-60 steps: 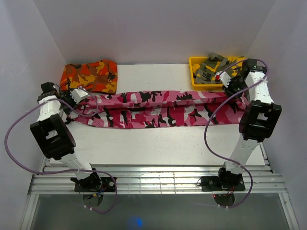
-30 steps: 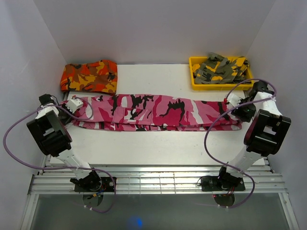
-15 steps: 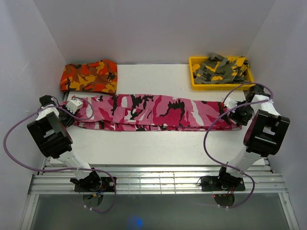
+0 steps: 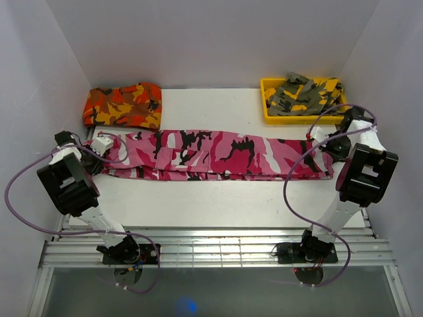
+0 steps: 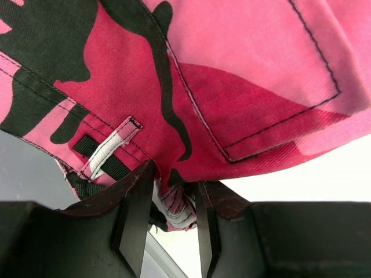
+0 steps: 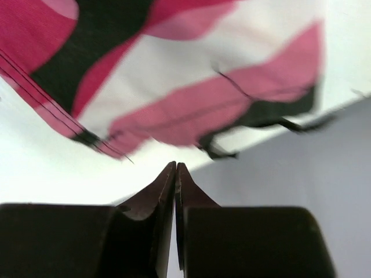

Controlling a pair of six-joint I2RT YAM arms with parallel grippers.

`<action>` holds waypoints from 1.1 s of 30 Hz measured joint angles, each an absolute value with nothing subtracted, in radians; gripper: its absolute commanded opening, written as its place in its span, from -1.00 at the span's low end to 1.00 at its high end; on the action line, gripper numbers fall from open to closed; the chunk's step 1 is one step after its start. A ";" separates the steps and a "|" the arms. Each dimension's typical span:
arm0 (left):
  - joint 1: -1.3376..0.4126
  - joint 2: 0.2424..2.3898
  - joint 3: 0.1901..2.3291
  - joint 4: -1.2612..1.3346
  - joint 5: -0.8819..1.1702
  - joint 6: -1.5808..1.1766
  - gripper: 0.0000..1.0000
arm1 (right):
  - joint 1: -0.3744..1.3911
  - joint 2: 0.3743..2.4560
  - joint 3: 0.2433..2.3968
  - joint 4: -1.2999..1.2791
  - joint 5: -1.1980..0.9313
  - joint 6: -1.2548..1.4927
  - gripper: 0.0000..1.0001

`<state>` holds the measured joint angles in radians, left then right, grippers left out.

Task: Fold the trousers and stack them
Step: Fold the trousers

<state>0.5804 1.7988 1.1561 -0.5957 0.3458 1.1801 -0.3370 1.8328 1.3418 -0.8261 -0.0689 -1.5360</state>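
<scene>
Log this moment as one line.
trousers: folded lengthwise, flat on table | left gripper: open, waist end | right gripper: shut, empty, cuff end

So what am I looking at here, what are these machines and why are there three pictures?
Two robot arms bolted at the near edge of a table. One picture looks down from above; the others come from a camera on each wrist. On the table: pink camouflage trousers laid out long, folded orange-red trousers back left, a yellow bin of olive-grey trousers. The left hand has the waistband edge between its parted fingers; the right hand is shut, empty, by the leg ends.
</scene>
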 measured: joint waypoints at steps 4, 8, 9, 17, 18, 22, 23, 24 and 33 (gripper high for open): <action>0.581 1.802 1.163 -0.599 0.341 1.164 0.11 | -0.338 1.882 1.568 -0.970 -0.082 -1.482 -0.33; 0.582 1.791 1.175 -0.612 0.361 1.138 0.90 | -0.364 2.001 1.810 -1.092 -0.155 -1.322 0.04; 0.584 1.780 1.176 -0.622 0.376 1.126 0.91 | -0.376 2.033 1.850 -1.116 -0.182 -1.267 0.03; 0.586 1.610 1.192 -0.669 0.517 1.012 0.93 | -0.438 2.075 1.732 -1.088 -0.326 -0.808 -0.01; 0.586 1.589 1.198 -0.669 0.534 0.996 0.93 | -0.438 2.074 1.703 -1.068 -0.334 -0.756 -0.02; 0.586 1.522 1.209 -0.670 0.582 0.940 0.94 | -0.438 2.069 1.587 -0.975 -0.344 -0.598 0.03; 0.586 1.511 1.212 -0.671 0.589 0.929 0.94 | -0.438 2.068 1.565 -0.958 -0.345 -0.570 0.06; 0.586 1.504 1.216 -0.673 0.595 0.920 0.94 | -0.439 2.067 1.546 -0.942 -0.345 -0.548 0.08; 0.586 1.499 1.234 -0.698 0.615 0.884 0.95 | -0.491 2.003 1.507 -0.884 -0.360 -0.482 0.11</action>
